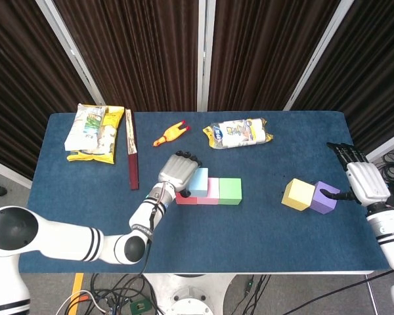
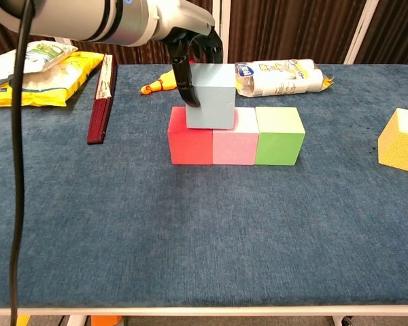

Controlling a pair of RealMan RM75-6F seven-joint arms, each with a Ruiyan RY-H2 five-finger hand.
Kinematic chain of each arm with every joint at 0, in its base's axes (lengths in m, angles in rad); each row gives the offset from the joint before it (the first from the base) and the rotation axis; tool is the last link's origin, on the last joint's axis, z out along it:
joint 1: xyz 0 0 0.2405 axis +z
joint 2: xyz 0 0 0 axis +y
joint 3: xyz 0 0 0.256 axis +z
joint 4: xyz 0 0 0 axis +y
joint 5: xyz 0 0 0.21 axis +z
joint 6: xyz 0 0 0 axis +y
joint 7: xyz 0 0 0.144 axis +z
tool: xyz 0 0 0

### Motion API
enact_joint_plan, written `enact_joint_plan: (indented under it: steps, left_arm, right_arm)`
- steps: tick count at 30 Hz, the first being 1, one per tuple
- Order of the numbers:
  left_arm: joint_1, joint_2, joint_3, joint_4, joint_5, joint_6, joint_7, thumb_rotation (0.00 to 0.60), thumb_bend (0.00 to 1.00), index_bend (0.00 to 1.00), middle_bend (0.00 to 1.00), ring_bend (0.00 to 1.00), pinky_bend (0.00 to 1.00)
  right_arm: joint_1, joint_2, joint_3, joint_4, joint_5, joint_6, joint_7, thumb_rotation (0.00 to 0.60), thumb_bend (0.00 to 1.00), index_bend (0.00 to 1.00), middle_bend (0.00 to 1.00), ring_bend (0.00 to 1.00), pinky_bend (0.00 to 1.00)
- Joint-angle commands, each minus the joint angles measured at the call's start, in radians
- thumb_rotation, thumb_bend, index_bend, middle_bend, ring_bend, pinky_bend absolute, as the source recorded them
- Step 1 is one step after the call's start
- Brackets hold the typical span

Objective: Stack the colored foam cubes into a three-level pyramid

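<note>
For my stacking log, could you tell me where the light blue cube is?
The left hand holds the light blue cube over the red cube and pink cube.

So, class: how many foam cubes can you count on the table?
6: red cube, pink cube and green cube in a row; light blue cube atop red and pink, held by the left hand; yellow cube and purple cube far right.

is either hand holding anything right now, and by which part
The left hand grips the light blue foam cube by its left and back sides. The right hand is open near the purple foam cube, holding nothing.
</note>
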Motion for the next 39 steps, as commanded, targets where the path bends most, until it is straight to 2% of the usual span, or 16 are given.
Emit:
enact_joint_plan:
  steps: [1,39]
  left_arm:
    - [-0.005,-0.010,-0.004,-0.002,-0.007,0.023,0.015,0.600,0.27,0.41,0.19,0.10,0.15]
    - [-0.002,-0.055,-0.047,0.009,-0.071,0.062,0.098,0.600,0.27,0.41,0.18,0.10,0.15]
  right_arm:
    - [0.000,-0.001,0.000,0.003,0.001,-0.002,0.004,0.600,0.05,0.00,0.09,0.00,0.00]
    - [0.001,-0.010,-0.003,0.028,-0.006,-0.011,0.027,0.600,0.05,0.00,0.09,0.00,0.00]
